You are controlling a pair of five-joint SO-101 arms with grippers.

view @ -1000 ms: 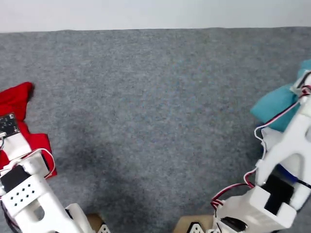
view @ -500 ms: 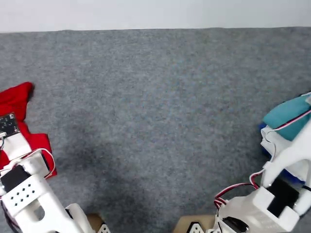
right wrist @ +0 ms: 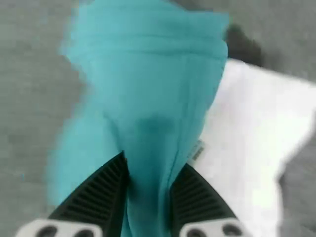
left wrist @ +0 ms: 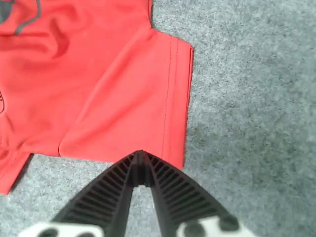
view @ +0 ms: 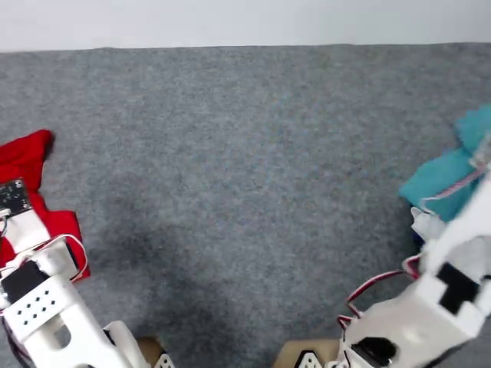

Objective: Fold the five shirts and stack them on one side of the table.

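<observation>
A grey, felt-like covering (view: pixel 245 153) lay over the whole table and ran back to a plain pale wall (view: pixel 245 23) along the far edge. At the far left, the red shirt (view: pixel 29 165) lay spread flat on this covering, partly under the white left arm (view: pixel 38 303) at the near left corner. From the wrist, one red sleeve with its stitched hem lay smooth on the grey pile. The left gripper (left wrist: pixel 141 157) hung at the sleeve's hem, its black ribbed fingers pressed together with nothing between them. Two tan base pieces (view: pixel 295 354) showed at the near edge, between the arms. At the near right stood the white right arm (view: pixel 418 314), with red and white wires (view: pixel 376 295) looping along it. The right gripper (right wrist: pixel 150 165) had its fingers narrowed around a bunched fold of the teal shirt (view: pixel 441 180), which sat at the right edge of the table. A white shirt (right wrist: pixel 256 128) lay just beside and partly under the teal one.
</observation>
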